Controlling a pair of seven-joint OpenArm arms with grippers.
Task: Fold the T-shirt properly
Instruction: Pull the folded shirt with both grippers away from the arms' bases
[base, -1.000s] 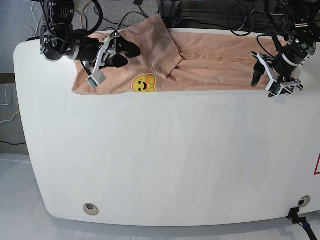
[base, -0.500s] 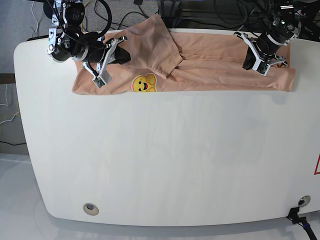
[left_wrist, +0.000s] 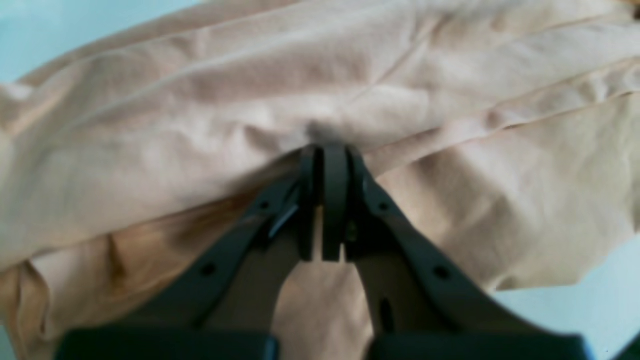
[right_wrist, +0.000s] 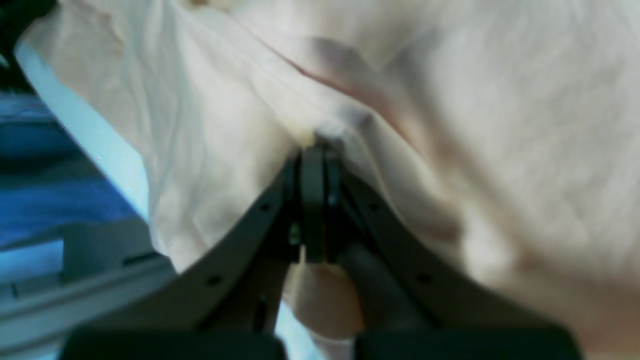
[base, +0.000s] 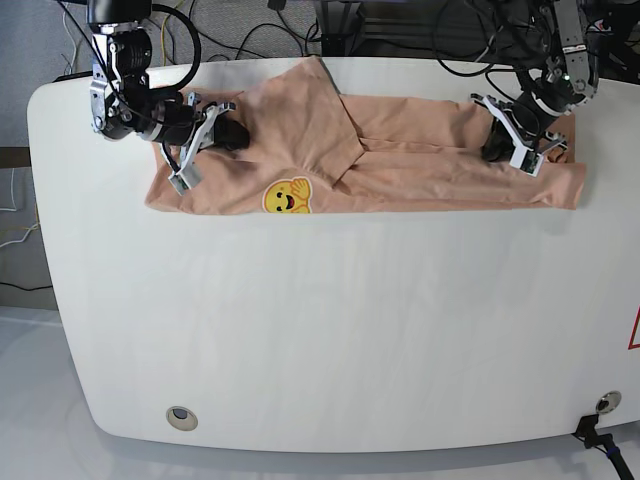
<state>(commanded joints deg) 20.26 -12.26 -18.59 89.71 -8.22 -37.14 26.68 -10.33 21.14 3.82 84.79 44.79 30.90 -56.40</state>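
The T-shirt (base: 430, 185) lies as a long band along the far side of the table (base: 340, 330), its smiley-face print (base: 287, 196) showing near the front edge and a loose flap (base: 318, 120) angled up over the rear edge. The fabric is uneven: layers overlap at the flap, and creases run lengthwise toward the left arm's side. If the shirt is dragged or folded as it lies, that flap could slip further off the back or get trapped crooked inside the next fold, because nothing visible holds it flat. The left end effector (left_wrist: 327, 150) has its fingertips together, pressed down at a seam between layers; whether cloth is pinched between them is hidden. The right end effector (right_wrist: 320, 150) also has its fingers together, with cloth bunched right at the tips, and again a firm grip cannot be confirmed. If either one has only the top layer, a pull would probably shear the layers apart and leave the lower one behind. Unequal pulling by the two arms would likely skew the band, since they bear on it near opposite ends. Pressing hard without a grip could ruck up the cloth in the middle, spoiling the straight front edge.
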